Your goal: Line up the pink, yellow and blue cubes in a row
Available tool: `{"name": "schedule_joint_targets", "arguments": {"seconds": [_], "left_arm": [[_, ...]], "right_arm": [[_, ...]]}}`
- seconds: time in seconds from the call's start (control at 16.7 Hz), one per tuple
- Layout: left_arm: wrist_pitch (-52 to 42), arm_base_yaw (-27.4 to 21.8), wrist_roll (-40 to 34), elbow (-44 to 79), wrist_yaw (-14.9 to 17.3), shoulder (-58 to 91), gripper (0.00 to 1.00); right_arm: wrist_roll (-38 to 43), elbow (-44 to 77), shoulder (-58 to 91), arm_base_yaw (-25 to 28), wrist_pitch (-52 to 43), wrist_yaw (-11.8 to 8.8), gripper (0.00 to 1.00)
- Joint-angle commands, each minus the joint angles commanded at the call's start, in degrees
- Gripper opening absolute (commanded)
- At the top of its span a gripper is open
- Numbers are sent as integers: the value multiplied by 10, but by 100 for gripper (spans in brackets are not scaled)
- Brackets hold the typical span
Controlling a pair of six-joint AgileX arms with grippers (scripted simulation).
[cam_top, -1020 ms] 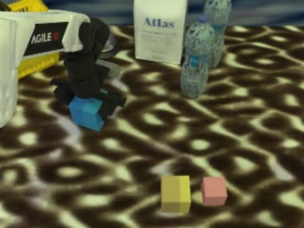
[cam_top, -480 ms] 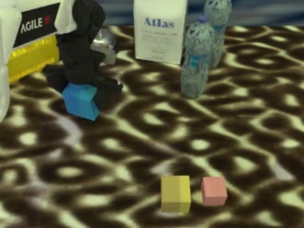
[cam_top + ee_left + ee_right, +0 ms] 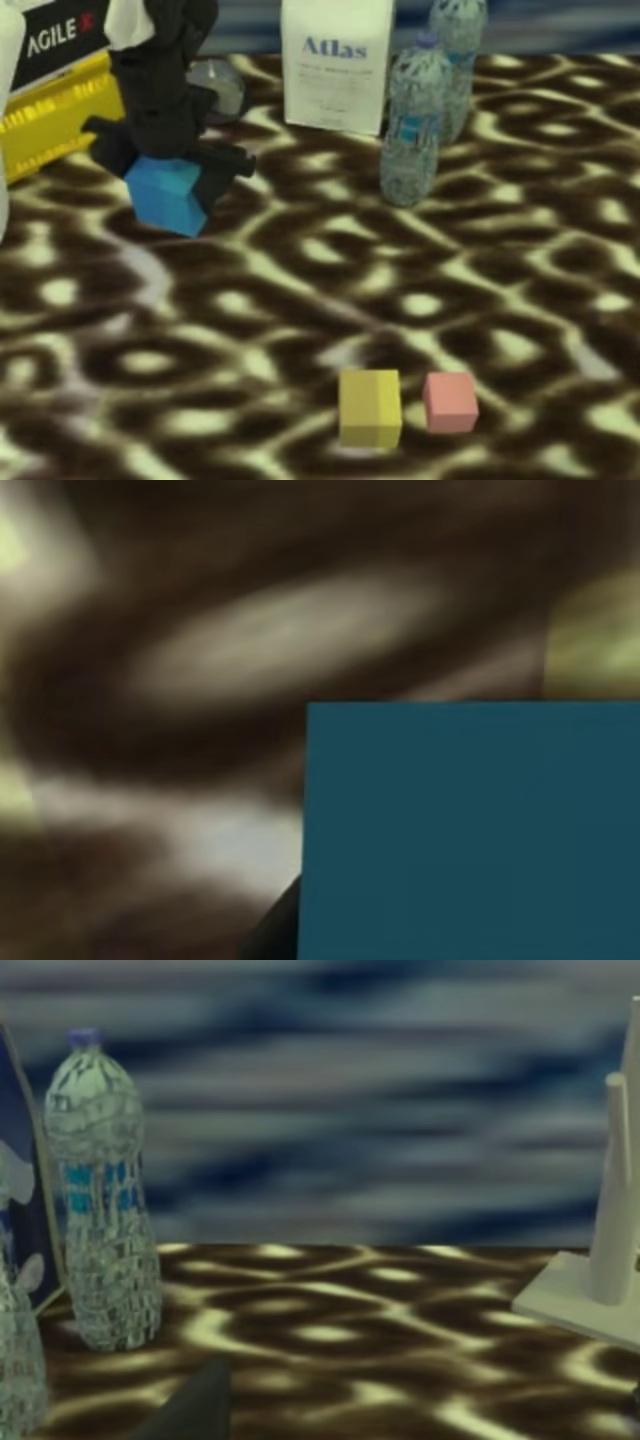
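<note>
The teal-blue cube point(image 3: 165, 195) hangs tilted above the table at the back left, and my left gripper point(image 3: 170, 172) is shut on it from above. In the left wrist view the blue cube point(image 3: 470, 830) fills the near corner, with blurred tabletop beyond it. The mustard-yellow cube point(image 3: 370, 407) and the smaller salmon-pink cube point(image 3: 449, 402) sit side by side near the front edge, a small gap between them. My right gripper point(image 3: 410, 1422) is out of the top view. Its own view shows one dark fingertip point(image 3: 195, 1410) and nothing held, fingers wide apart.
A yellow basket point(image 3: 60, 115) stands at the back left, behind my left arm, with a grey round object point(image 3: 218, 88) beside it. A white Atlas box point(image 3: 335, 60) and two water bottles point(image 3: 410, 125) point(image 3: 458, 45) stand at the back. A white stand point(image 3: 600, 1260) shows in the right wrist view.
My left gripper has lifted the blue cube and carried it a little toward the back left. The yellow and pink cubes have not moved.
</note>
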Motion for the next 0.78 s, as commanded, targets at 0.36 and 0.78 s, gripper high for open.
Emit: {"name": "schedule_joint_targets", "arguments": {"seconds": [0.36,0.78], "left_arm": [[38,-79,-159,-153,-2,-114,0],[99,-204,-413,-407,-3,-295,0]], "right_arm": [[0,0,0,0,0,0,100],[0,0,0,0,0,0,100]]}}
